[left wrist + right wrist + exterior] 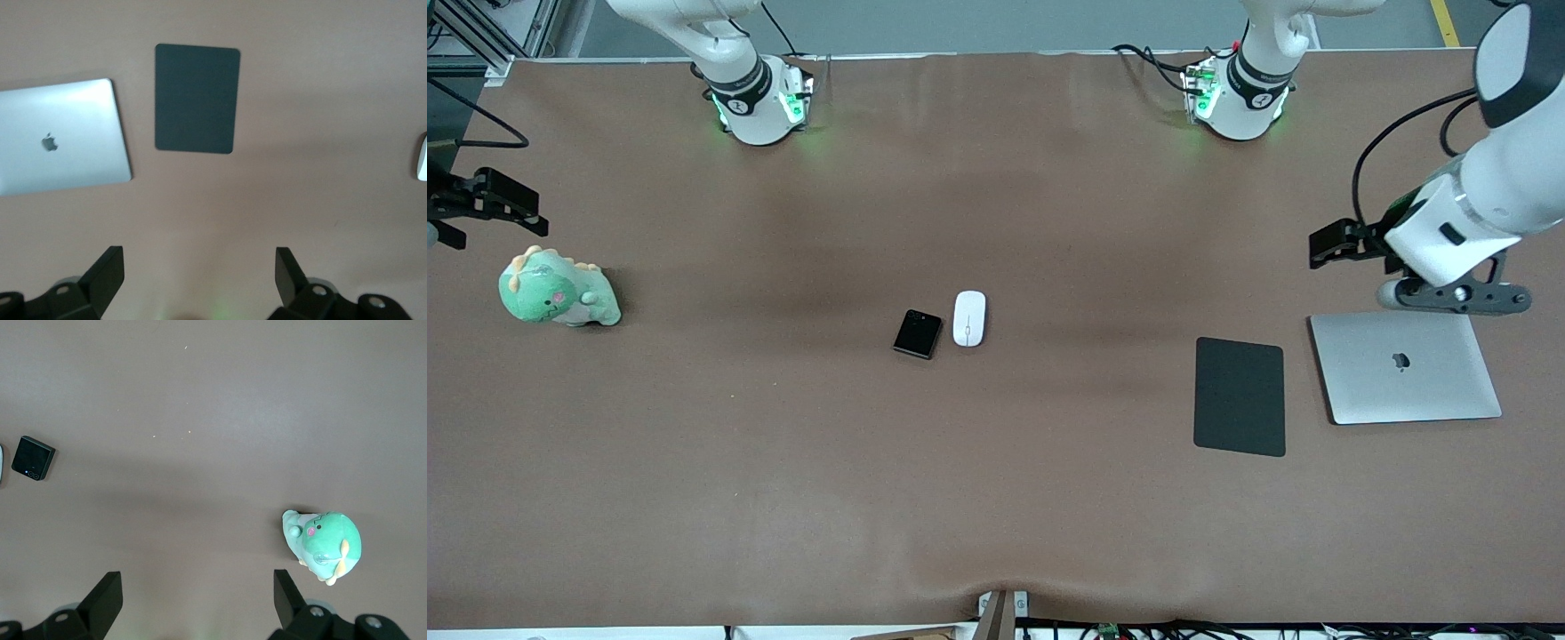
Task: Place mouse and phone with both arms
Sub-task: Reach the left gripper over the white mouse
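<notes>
Mouse [968, 317] and phone [918, 334] lie mid-counter, well apart from my left gripper [200, 270] and right gripper [198, 590] (fingers spread wide, empty).

On the brown table [783, 462] there is one white mouse [968, 318] and one small black phone [918, 334]. There is one dark flat pad [1240, 396], one closed silver laptop [1403, 367] and one green plush toy [557, 290]. Two white robot arms stand there, the left arm [1476, 204] and the right arm [720, 53], with two green-lit bases. One black gripper [1334, 242] shows plainly, and a second [480, 206], seemingly, sits partly cut off at the frame's edge.
</notes>
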You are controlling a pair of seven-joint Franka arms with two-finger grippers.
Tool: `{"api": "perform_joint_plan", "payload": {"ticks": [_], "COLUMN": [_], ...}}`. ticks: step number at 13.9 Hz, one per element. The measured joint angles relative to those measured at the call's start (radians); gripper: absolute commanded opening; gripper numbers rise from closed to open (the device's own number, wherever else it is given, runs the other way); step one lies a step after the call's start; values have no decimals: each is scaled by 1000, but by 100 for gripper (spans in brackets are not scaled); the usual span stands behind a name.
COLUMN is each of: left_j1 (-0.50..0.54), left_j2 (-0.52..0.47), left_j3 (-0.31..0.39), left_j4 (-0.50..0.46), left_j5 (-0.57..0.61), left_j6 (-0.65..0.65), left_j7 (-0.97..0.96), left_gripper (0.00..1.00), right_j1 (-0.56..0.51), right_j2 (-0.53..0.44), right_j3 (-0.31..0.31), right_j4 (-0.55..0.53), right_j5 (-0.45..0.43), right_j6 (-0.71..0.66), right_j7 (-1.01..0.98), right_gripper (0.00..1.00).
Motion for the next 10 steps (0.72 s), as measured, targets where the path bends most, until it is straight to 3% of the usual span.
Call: {"api": "perform_joint_plan", "payload": {"ticks": [6, 10], "left_j1": [-12, -105], "left_j2": [52, 74], "left_j3": [-124, -135], "left_j4": [-21, -50], "left_j5": [0, 0], "left_j6": [94, 154], "left_j7": [-173, -289], "left_gripper": [100, 100], "right_j1": [0, 0], "right_j2": [1, 1], "right_j3": [0, 0], "right_j4": [0, 0], "right_j5": [0, 0], "right_j6": [1, 3], "right_j7": [0, 0], "right_gripper": [100, 100]}}
